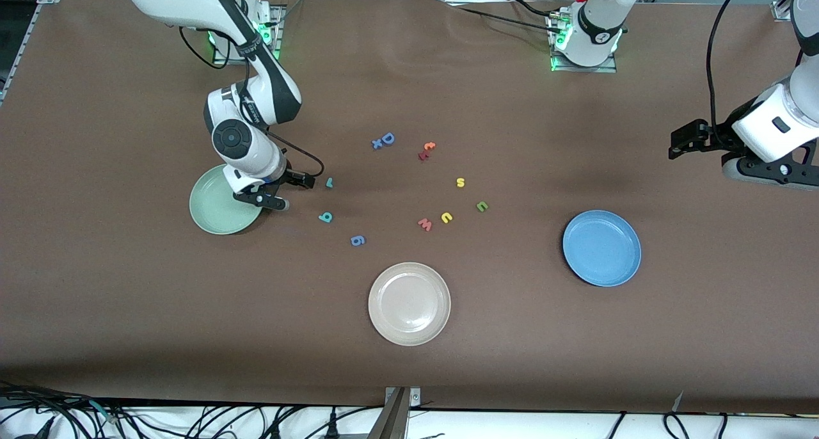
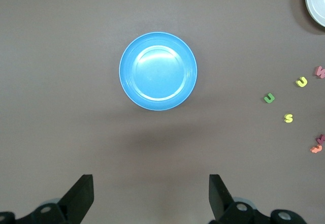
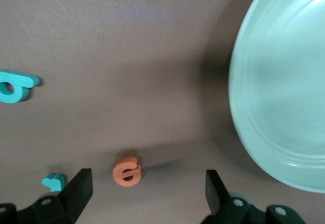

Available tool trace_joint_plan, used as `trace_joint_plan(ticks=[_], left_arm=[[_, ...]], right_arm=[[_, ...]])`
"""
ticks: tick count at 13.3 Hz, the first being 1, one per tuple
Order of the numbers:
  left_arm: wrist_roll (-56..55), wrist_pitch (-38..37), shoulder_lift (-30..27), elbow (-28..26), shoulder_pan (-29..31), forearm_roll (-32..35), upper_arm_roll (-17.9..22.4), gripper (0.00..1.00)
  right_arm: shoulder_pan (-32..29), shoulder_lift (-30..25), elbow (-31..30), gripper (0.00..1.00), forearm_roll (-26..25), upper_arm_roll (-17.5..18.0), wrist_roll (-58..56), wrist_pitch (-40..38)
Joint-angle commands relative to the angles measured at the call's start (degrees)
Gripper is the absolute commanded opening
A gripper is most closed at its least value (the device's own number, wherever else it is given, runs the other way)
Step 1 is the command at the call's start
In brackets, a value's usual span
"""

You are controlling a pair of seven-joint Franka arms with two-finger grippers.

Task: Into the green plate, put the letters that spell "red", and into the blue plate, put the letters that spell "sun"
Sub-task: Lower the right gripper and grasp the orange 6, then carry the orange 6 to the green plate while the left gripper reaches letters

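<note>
Beige-white plate [image 1: 409, 304] lies nearest the front camera, bare; blue plate [image 1: 601, 247] farther back toward the left arm's end, nothing in it; green plate [image 1: 224, 200] toward the right arm's end, partly covered by the right arm, no letter seen in it.

Letters lie loose on the brown table [image 1: 128, 311] between the plates; blue "9" [image 1: 358, 240] nearest, then teal "d" [image 1: 326, 217], red "w" [image 1: 424, 224] and yellow "u" [image 1: 446, 217] side by side; dark green "n" [image 1: 482, 206] just past them toward the blue plate; yellow "s" [image 1: 460, 182] and teal "r" [image 1: 329, 182] farther still; farthest, an orange and a dark red letter touching [image 1: 426, 150], and blue "D" [image 1: 384, 140].

Right gripper [image 1: 274, 194] low at the green plate's edge, on the side toward the teal letters; jaws wide apart, holding nothing; right wrist view shows the orange "e" [image 3: 127, 171] on the table between the fingers, untouched, close to the green plate's rim.

Left gripper [image 1: 679, 143] up in the air over bare table at the left arm's end; jaws fully apart, empty; the arm waits.
</note>
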Motion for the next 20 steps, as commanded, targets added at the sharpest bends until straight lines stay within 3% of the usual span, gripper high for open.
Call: trace_joint_plan(ticks=[1, 3, 4, 8, 13, 15, 16, 18, 20], left_arm=[[1.2, -1.5, 1.1, 2.3, -0.1, 1.3, 0.1, 1.00], [1.2, -1.5, 1.1, 2.3, -0.1, 1.3, 0.1, 1.00], [1.2, -1.5, 1.1, 2.3, -0.1, 1.3, 0.1, 1.00], [1.2, -1.5, 1.1, 2.4, -0.1, 1.3, 0.1, 1.00], [1.2, -1.6, 1.1, 2.3, -0.2, 1.3, 0.1, 1.00], [1.2, -1.8, 1.2, 2.4, -0.1, 1.3, 0.1, 1.00], [1.2, -1.8, 1.2, 2.4, -0.1, 1.3, 0.1, 1.00], [0.9, -1.8, 1.7, 2.4, -0.3, 0.7, 0.0, 1.00], [-0.9, -1.8, 2.5, 2.4, -2.0, 0.6, -0.3, 1.00]], right_arm=[[-0.1, 1.7, -1.1, 0.98, 0.9, 1.1, 0.6, 4.4], [-0.1, 2.6, -1.1, 0.97, 3.0, 1.7, 0.5, 5.9], [-0.2, 2.7, -1.1, 0.92, 3.2, 1.9, 0.5, 5.9], [-0.2, 2.8, -1.1, 0.63, 3.2, 1.9, 0.3, 5.8], [-0.2, 2.8, -1.1, 0.16, 3.2, 1.9, 0.0, 5.8], [-0.2, 2.8, -1.1, 0.05, 3.2, 1.9, 0.1, 5.7], [-0.2, 2.9, -1.1, 0.00, 3.2, 1.9, 0.1, 5.6], [-0.2, 2.4, -0.9, 0.00, 3.2, 1.8, 0.1, 4.5], [-0.2, 0.0, 1.2, 0.00, 3.3, 1.6, 0.1, -2.5]])
